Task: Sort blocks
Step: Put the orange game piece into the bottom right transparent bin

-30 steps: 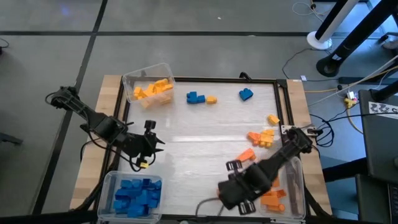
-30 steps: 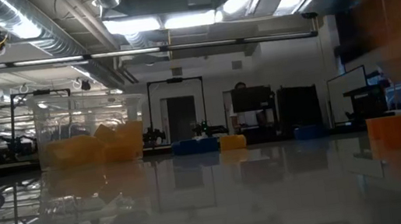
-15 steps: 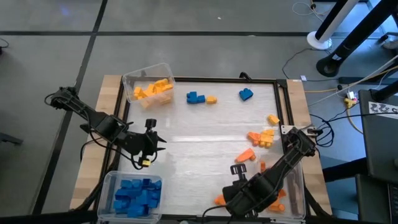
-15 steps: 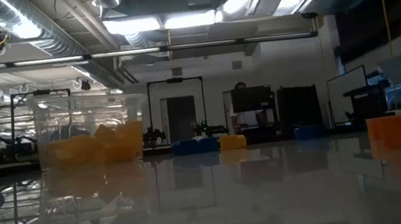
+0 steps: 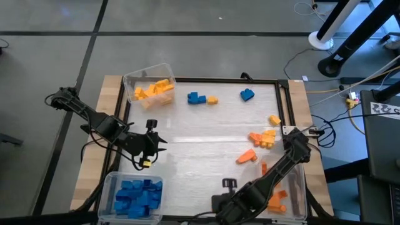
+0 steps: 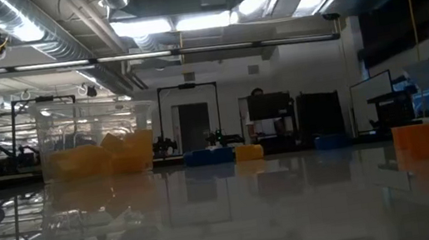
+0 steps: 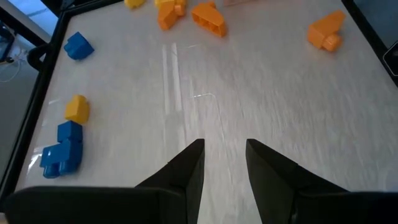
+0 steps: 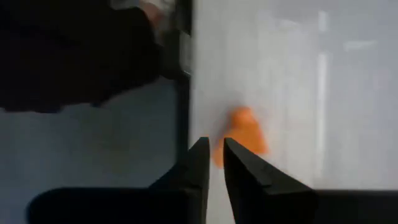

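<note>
Left gripper (image 5: 154,143) hovers over the white table top (image 5: 200,134) near its left edge, between the two left-hand bins; in its wrist view the dark fingers (image 7: 189,168) stand a narrow gap apart with nothing between them.

Clear plastic bin at the far left corner (image 5: 149,84) holds a heap of yellow-orange studded bricks (image 5: 154,90); count not readable. Clear plastic bin at the near left corner (image 5: 132,195) holds a heap of blue studded bricks (image 5: 136,194), likewise too piled to count.

Along the far edge: one blue L-shaped brick cluster (image 5: 196,97), long axis running left-right, with one small yellow brick (image 5: 212,100) just beside it on the right. Further right, one single blue brick (image 5: 247,95), set slightly askew.

Right of centre: one orange wedge-like brick (image 5: 247,156) lying alone, long axis tilted, its far end pointing right. Beyond it, a loose cluster of about four orange and yellow bricks (image 5: 262,138) near the right edge, and one yellow brick (image 5: 274,119) apart from them, farther back.

Right gripper (image 5: 222,201) moves high over the near edge, right of the middle, its arm stretching back towards the right-hand clear bin (image 5: 299,187), which holds a few orange bricks (image 5: 275,199). Its wrist view shows the fingers (image 8: 199,165) nearly together, only a slit between them, empty; an orange brick (image 8: 244,134), blurred, lies on the table well below the tips.
</note>
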`<state>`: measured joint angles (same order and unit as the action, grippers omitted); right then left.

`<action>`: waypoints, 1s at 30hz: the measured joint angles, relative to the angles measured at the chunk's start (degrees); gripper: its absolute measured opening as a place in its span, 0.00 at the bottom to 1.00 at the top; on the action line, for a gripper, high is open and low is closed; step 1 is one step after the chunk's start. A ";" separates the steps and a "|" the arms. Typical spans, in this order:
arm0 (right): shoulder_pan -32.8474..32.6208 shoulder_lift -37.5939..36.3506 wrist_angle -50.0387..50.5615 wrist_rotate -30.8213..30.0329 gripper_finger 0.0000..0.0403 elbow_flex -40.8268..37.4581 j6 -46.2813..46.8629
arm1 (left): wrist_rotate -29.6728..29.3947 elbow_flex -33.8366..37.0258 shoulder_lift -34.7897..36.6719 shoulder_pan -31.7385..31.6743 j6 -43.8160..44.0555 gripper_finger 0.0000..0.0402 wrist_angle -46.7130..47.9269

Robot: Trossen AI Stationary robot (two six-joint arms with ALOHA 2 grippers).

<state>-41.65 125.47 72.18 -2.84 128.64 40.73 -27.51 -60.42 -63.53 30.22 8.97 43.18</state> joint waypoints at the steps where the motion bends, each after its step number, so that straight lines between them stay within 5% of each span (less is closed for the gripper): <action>1: 0.00 0.48 -1.64 1.02 0.14 0.00 0.02 | 0.00 0.00 0.00 0.00 0.00 0.27 0.02; 12: -0.02 5.68 -0.48 3.72 0.42 0.00 4.46 | 0.02 0.00 0.00 0.00 0.00 0.27 -0.07; 19: 0.00 7.85 0.89 1.69 0.44 0.02 8.12 | 0.02 0.00 0.00 0.17 0.00 0.27 -0.10; 30: -1.75 6.22 17.87 4.84 0.45 -0.59 8.49 | 0.04 0.02 0.00 0.17 -0.13 0.27 -0.13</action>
<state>-43.40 131.69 90.05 2.00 128.05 49.22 -27.46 -60.40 -63.53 30.39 8.84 43.05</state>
